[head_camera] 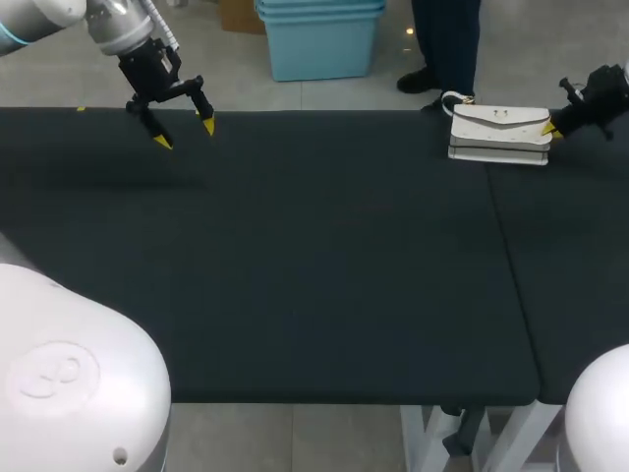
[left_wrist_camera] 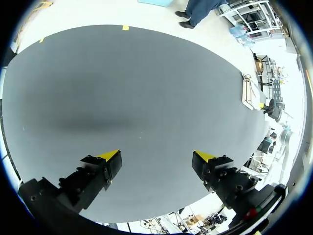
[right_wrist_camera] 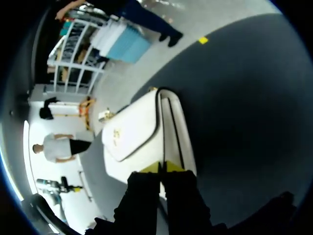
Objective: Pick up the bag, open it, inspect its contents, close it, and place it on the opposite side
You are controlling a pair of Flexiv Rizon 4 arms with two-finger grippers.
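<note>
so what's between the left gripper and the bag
Nothing but bare dark table: in the head view the left gripper, jaws open, hangs at the far left and the white bag lies far right.

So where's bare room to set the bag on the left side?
The whole table from the left gripper across to the bag is bare, near edge included. Only the far right corner is crowded: the bag with the right gripper at its end.

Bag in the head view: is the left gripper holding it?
No, the left gripper hangs open over the bare table at its left end, while the bag lies at the right end.
</note>
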